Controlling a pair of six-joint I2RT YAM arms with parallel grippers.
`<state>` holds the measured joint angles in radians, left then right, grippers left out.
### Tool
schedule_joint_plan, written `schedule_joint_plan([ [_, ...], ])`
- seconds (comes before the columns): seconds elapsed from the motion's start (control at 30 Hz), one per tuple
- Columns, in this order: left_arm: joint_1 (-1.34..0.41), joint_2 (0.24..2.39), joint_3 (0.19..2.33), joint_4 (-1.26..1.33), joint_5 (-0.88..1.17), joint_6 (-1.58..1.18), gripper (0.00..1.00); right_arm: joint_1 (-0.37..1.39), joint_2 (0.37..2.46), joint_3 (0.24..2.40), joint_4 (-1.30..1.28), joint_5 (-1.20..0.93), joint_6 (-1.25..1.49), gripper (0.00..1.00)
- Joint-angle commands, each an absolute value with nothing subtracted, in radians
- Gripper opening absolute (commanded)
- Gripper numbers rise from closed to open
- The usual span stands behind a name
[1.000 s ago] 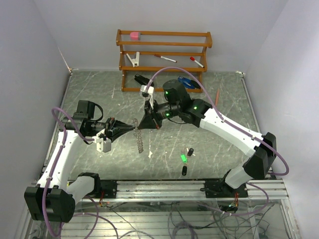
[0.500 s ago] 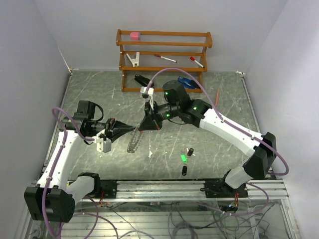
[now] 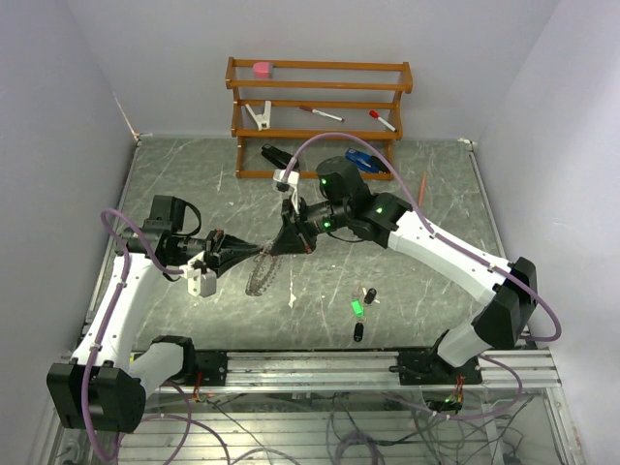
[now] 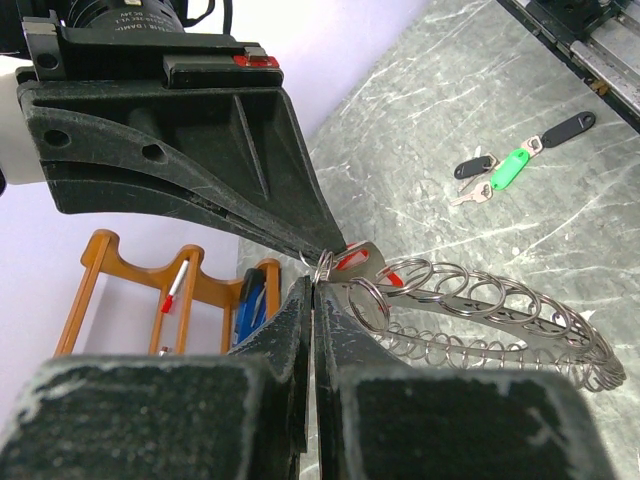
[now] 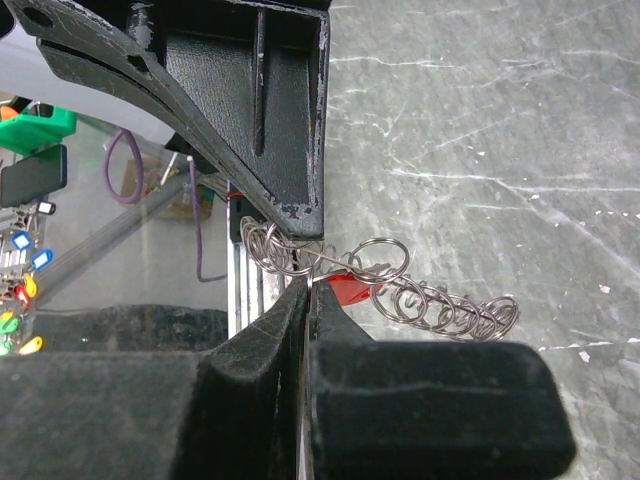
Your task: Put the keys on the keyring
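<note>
Left gripper [image 3: 258,249] pinched shut on keyring [image 3: 260,277], ring hanging above table [image 3: 194,174], left of centre. Right gripper [image 3: 274,248] tip-to-tip with left, clamped on red key [image 4: 358,262] at ring's top. Green key [image 3: 356,308] and two black keys [image 3: 370,294] lie on table to the right.

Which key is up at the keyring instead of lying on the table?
The red-headed key: it is held up at the keyring, off the table. The green key and the two black keys lie on the table, away from the ring.
</note>
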<state>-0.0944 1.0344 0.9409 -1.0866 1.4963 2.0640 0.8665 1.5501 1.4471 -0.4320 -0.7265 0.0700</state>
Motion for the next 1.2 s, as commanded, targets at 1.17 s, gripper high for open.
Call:
schedule_joint_plan([
  [1.17,-0.101,1.034,0.924,-1.031,1.586,2.715,0.07,0.871,1.527,1.479,-0.413,-0.778,0.229,0.00],
])
